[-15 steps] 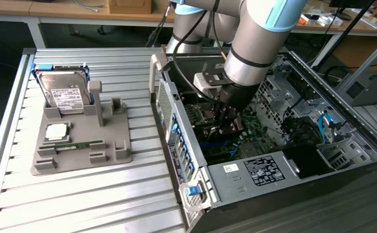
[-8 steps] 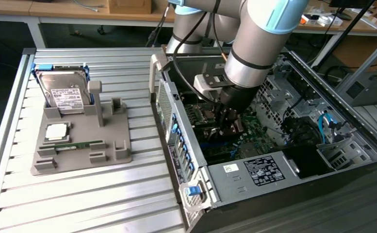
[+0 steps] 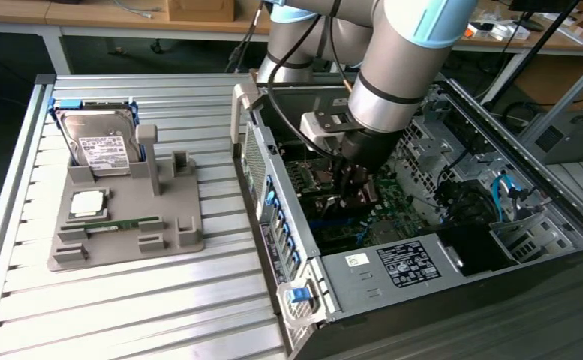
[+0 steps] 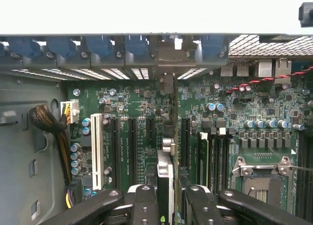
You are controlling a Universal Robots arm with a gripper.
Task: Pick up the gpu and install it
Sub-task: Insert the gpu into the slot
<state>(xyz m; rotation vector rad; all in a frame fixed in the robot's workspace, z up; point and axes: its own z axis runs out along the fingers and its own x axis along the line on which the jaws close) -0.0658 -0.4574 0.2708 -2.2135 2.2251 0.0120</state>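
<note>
While the bench (image 3: 121,300) is carrying the open computer case (image 3: 392,270), the arm (image 3: 396,82) is reaching inside, and its jaws (image 4: 165,198) are squeezing the gpu (image 4: 165,178), seemingly standing on edge over the green motherboard (image 4: 132,132).

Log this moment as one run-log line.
stage: gpu install | gripper: shut on gpu, held edge-on | position: inside open computer case, above motherboard slots | gray tray: hard drive, RAM stick

The arm is reaching steeply downward, its end effector (image 3: 354,196) pointing down with fingers (image 4: 146,205) clamping a card edgewise.
</note>
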